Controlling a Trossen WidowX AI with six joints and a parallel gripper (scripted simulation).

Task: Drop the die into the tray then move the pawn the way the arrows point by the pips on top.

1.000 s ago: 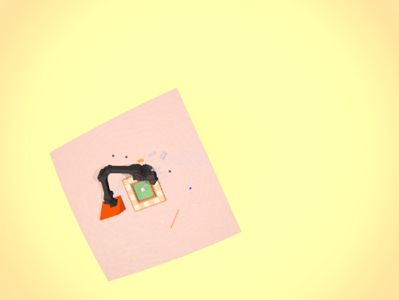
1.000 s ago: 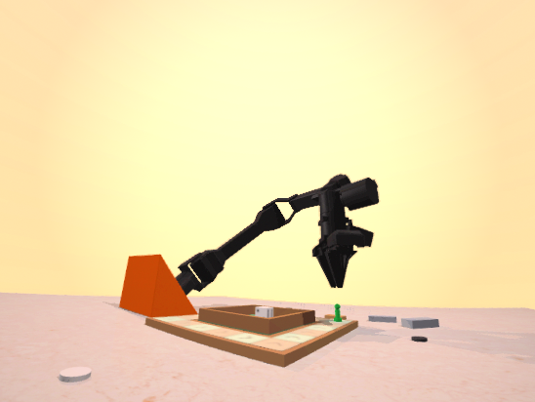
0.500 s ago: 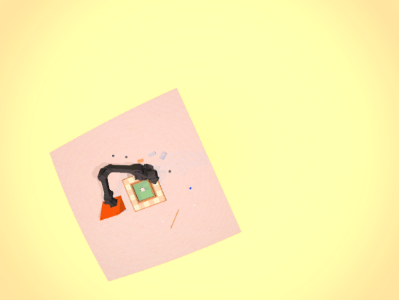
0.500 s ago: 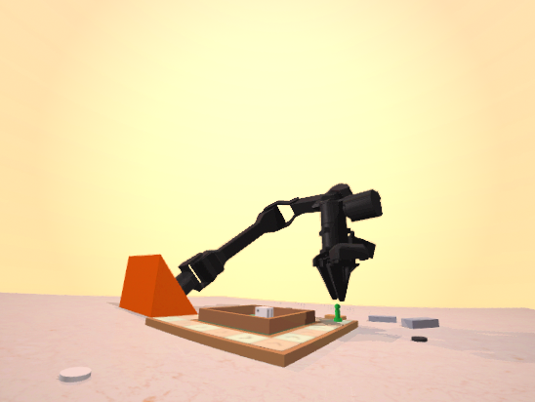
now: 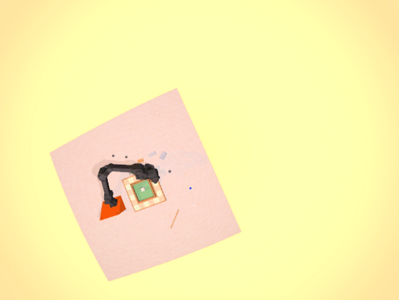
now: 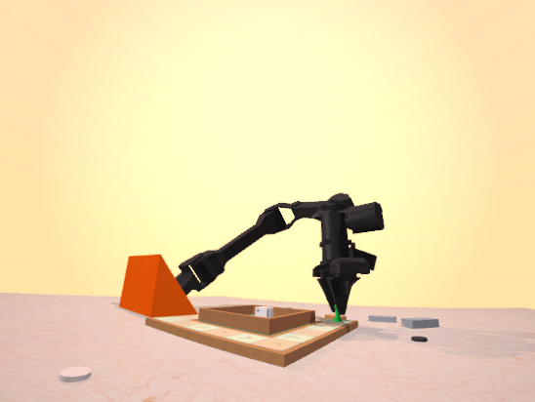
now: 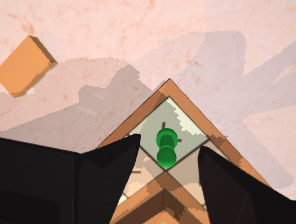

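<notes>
The green pawn (image 6: 337,316) (image 7: 166,150) stands upright on a pale corner square of the board (image 5: 156,200) (image 6: 215,337) (image 7: 190,109). My gripper (image 6: 338,309) (image 7: 169,146) is partly open and points down around the pawn, one finger on each side, with gaps between fingers and pawn in the wrist view. In the top view the arm hides the pawn and that corner. The white die (image 5: 142,189) (image 6: 264,311) lies inside the green-floored tray (image 5: 147,200) (image 6: 288,323). Its top pips are too small to read.
An orange block (image 5: 140,160) (image 7: 27,65) lies just off the board near the pawn's corner. Two grey blocks (image 5: 152,154) (image 5: 163,155) (image 6: 382,318) (image 6: 420,322) and a dark disc (image 5: 170,171) (image 6: 419,339) lie beyond. A stick (image 5: 175,218), a blue piece (image 5: 190,188) and a white disc (image 6: 75,374) lie elsewhere.
</notes>
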